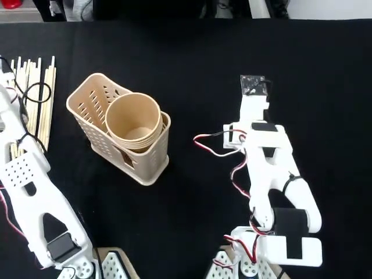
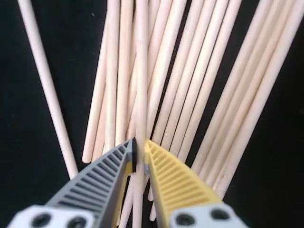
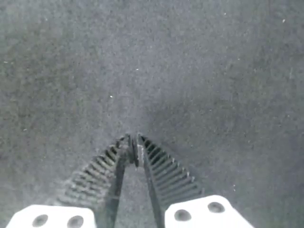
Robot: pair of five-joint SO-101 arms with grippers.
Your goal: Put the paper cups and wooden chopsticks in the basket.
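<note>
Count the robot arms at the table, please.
2. The left arm stands over the wooden chopsticks; the right arm is right of the basket.

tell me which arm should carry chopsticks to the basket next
Left. The left gripper is shut on a chopstick over the pile; the right gripper is shut on nothing above bare cloth, right of the basket.

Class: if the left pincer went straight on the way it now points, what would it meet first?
The left pincer, shut on a chopstick, points at the other chopsticks beneath; it would probably meet those first, with the table under them. Depth is hard to judge.
</note>
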